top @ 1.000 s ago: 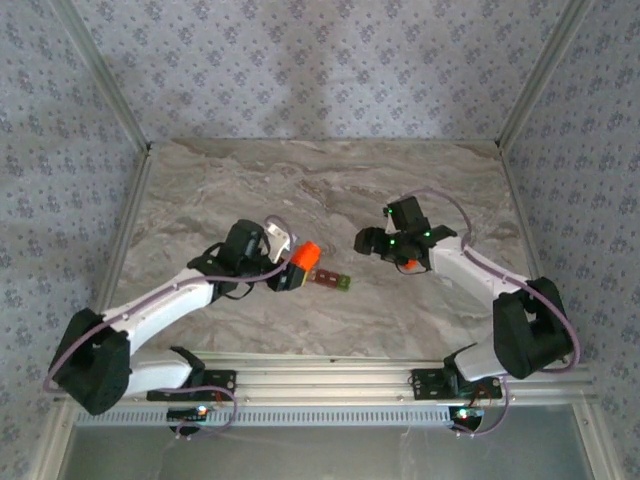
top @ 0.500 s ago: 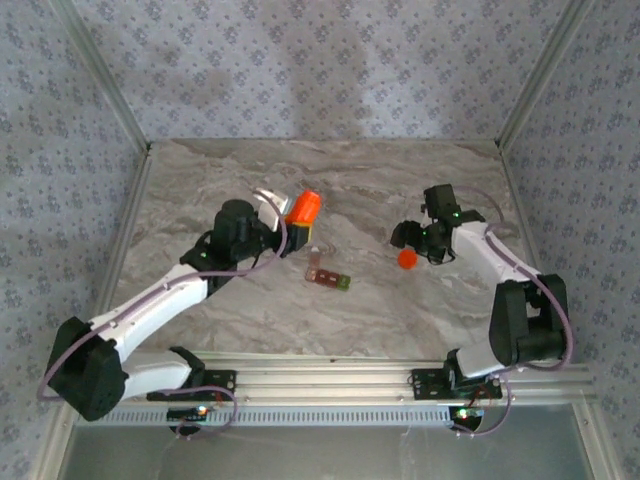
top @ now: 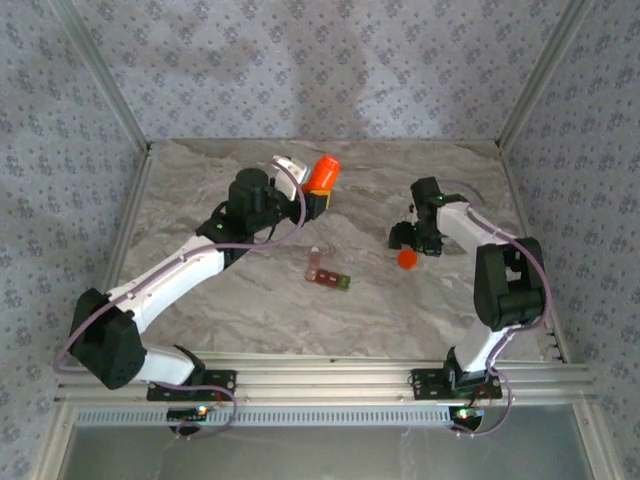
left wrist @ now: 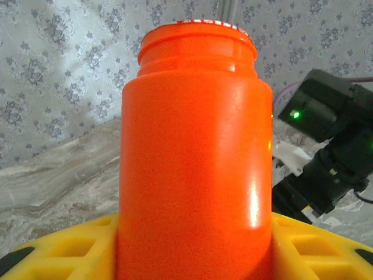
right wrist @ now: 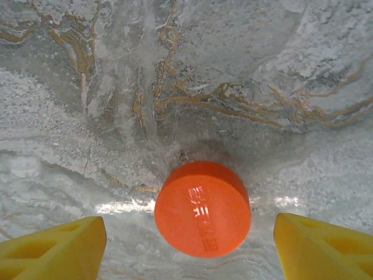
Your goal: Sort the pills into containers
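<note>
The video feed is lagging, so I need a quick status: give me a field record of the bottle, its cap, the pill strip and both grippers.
left gripper: shut on the orange plastic pill bottle, held high over the middle of the marble table
bottle state: cap off, neck bare
cap: round orange plastic cap, lying flat on the table
right gripper: open, yellow fingers either side of the cap, not touching it
containers: dark red-brown compartment strip with green end, on the table between the arms, untouched
</note>
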Tool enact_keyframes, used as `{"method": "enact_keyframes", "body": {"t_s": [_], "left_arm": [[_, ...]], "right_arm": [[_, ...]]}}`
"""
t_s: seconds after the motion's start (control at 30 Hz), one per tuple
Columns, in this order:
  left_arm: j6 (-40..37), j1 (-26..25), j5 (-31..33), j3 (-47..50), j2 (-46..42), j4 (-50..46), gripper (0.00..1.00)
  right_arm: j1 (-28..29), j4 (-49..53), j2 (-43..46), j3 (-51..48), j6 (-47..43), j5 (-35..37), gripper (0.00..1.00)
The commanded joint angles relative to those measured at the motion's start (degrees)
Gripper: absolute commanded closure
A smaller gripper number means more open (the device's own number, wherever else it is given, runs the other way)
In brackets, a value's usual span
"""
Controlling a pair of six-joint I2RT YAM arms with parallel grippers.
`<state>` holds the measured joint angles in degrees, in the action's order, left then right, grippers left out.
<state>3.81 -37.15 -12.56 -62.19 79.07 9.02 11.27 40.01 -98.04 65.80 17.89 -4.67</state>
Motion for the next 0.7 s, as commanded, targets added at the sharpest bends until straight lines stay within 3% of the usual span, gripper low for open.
{"method": "enact_keyframes", "body": {"t_s": [0.0,0.33,0.67], "left_arm": [[-1.90,-0.47,-0.09,-3.15,0.59,1.14,1.00],[-1.98,-0.68,-0.63,-4.58,2.36,0.65,1.00],[-1.56,-0.66,-1.55,-5.74,3.89,0.82,1.00]], "right_arm": [[0.77,2.27,-2.58,2.05,-2.13,1.60,0.23],[1.32,2.35,-6.15,3.33,-2.25,0.72,0.27],[1.48,1.88,-5.99,0.56,-2.27,1.02,0.24]]}}
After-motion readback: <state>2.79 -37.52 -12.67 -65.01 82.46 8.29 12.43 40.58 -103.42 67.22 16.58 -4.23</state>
